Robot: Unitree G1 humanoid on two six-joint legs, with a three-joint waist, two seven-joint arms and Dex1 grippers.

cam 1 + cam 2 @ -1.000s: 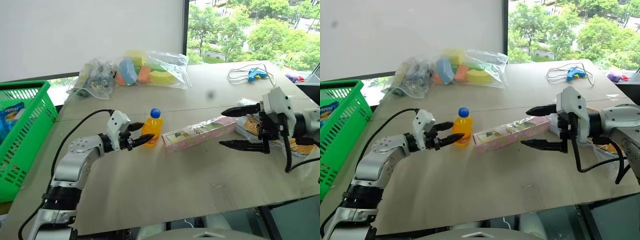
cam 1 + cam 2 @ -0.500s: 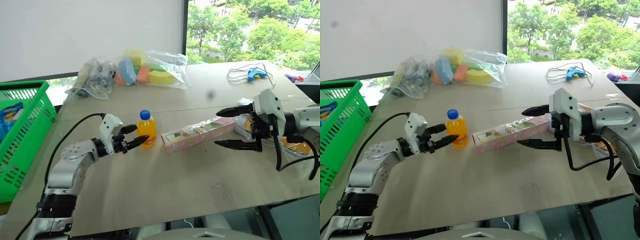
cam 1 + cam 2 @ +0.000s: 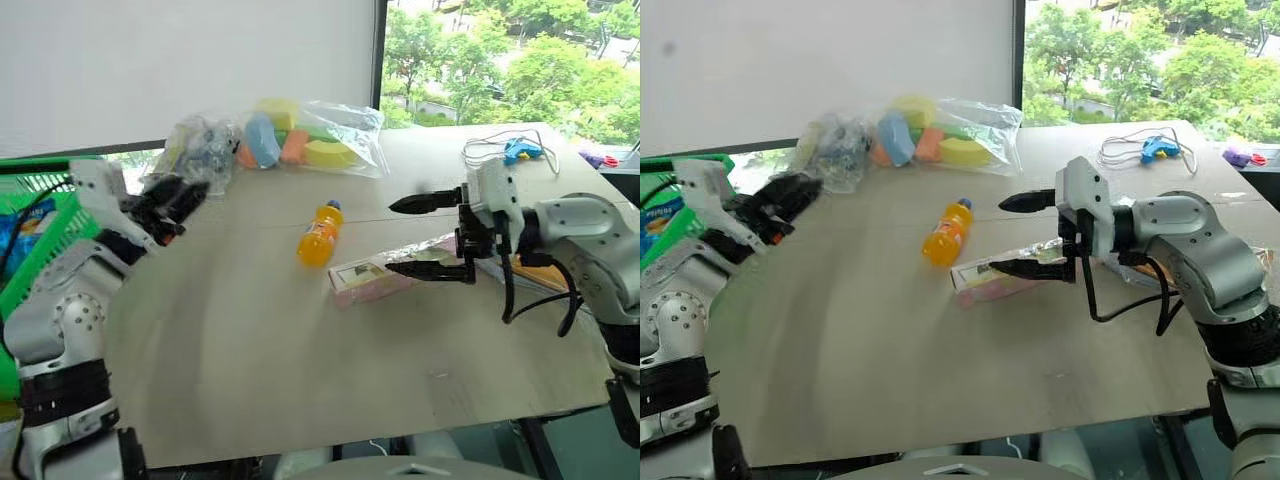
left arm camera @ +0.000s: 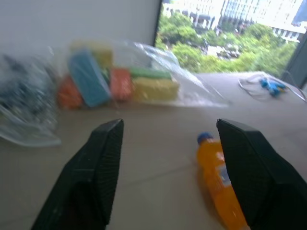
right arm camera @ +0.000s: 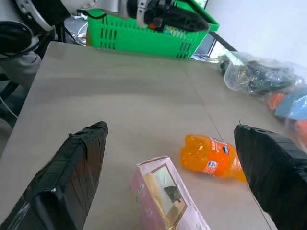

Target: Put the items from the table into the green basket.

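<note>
The orange bottle (image 3: 320, 234), upright between the left pincer's fingers a second ago, now lies on its side on the bench (image 3: 300, 380), blue cap toward one o'clock, and that pincer has pulled well away toward the bench's left edge. So the grab failed: the bottle is knocked over rather than carried, and it needs a fresh approach on a thing that can now roll.

Nearest, the front half of the bench is bare, giving both arms open room to sweep. At mid-depth the left pincer (image 3: 172, 203) hangs at about nine o'clock from the bottle, its fingers apart and holding nothing (its outline is smeared, so I read the spread mostly from its wrist view, where the two fingers stand wide with the bottle lying beyond them). The right pincer (image 3: 428, 238) has come in from the right; its jaws stand wide and empty, one finger above and one just beside the near end of the pink box (image 3: 385, 277), seemingly not yet closed on it. The box lies at about four o'clock from the bottle, close but apart.

Behind the right arm the wrapped shoe (image 3: 520, 265) is mostly hidden. The green basket (image 5: 153, 36) sits off the bench's left edge, behind the left arm. Farthest, the bags of foam blocks (image 3: 300, 140) and a blue gadget (image 3: 516, 150) crowd the back edge.
</note>
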